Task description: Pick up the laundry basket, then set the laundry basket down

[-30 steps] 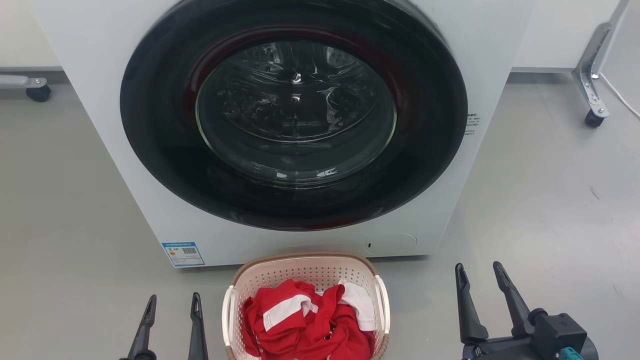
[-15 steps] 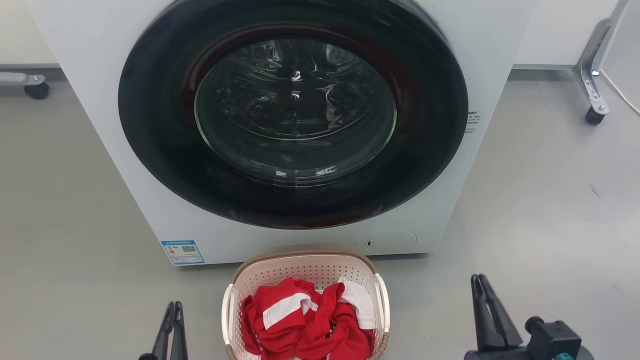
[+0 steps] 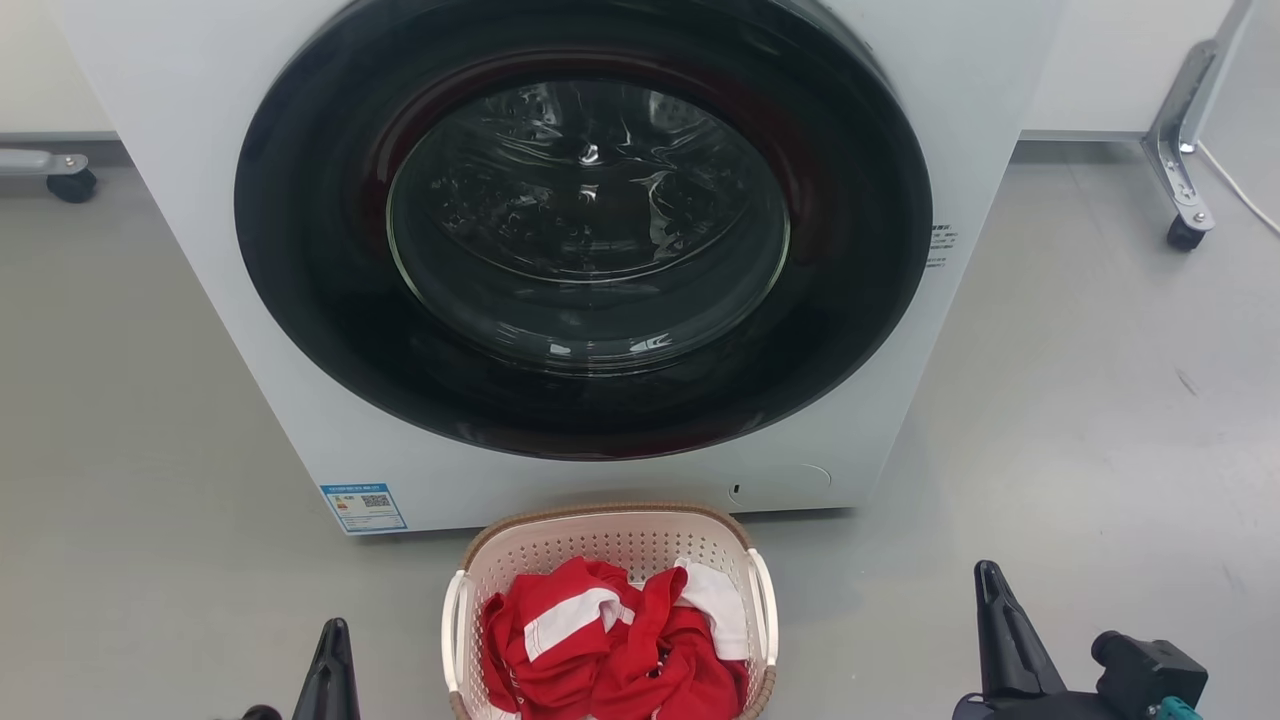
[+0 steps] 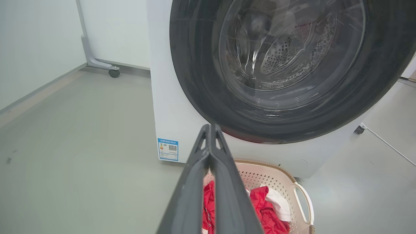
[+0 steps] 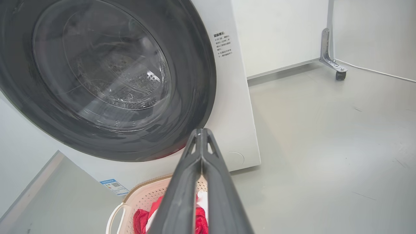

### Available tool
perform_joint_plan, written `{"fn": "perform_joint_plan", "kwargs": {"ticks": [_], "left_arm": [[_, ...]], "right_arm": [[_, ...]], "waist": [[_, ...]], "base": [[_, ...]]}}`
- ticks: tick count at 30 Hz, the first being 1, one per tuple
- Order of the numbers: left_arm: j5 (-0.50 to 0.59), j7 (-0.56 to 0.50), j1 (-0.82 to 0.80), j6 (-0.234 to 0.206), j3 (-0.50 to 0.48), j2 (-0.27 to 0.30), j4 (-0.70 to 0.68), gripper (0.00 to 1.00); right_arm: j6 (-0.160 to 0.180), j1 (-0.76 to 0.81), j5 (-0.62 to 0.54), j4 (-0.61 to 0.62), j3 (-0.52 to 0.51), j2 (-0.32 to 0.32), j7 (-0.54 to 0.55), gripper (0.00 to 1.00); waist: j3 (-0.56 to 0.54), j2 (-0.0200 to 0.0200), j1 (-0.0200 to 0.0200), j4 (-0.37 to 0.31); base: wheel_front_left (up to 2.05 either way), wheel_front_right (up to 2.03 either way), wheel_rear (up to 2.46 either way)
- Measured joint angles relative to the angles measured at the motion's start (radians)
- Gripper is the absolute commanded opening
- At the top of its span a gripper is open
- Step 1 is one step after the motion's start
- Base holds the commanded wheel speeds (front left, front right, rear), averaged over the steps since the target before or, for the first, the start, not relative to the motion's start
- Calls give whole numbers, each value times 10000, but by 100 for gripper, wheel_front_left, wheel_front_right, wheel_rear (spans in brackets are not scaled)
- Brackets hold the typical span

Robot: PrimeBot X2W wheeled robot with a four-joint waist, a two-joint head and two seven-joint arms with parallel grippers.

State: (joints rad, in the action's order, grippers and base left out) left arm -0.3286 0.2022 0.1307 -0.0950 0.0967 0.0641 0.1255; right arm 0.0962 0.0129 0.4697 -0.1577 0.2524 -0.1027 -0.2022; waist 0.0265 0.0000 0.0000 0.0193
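Squarely on the grey floor [image 3: 150, 450], the laundry basket [image 3: 610, 542] sits just in front of the white washer [image 3: 600, 482], its far rim near the machine's base, with red and white clothes [image 3: 610, 650] heaped inside. The left claw [image 3: 335, 640] hangs near the basket's left side, fingers pressed together on nothing. The right claw [image 3: 990, 590] stands well apart on the other side, likewise pinched closed and empty.

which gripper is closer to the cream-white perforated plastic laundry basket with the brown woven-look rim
Left. The left gripper, shut, is close beside the left side of the cream-white perforated plastic laundry basket. The right gripper, also shut, stands clearly farther out on its right side.
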Motion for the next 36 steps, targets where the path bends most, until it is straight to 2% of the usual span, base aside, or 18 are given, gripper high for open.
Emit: {"fn": "perform_joint_plan", "kwargs": {"ticks": [36], "left_arm": [[-5363,-1371,-772,876,-830,-52,696,0]], "right_arm": [[-882,-287,4709,-550,-1616,244,1384,0]], "waist": [[-104,0,0,-78]], "base": [[0,0,0]]}}
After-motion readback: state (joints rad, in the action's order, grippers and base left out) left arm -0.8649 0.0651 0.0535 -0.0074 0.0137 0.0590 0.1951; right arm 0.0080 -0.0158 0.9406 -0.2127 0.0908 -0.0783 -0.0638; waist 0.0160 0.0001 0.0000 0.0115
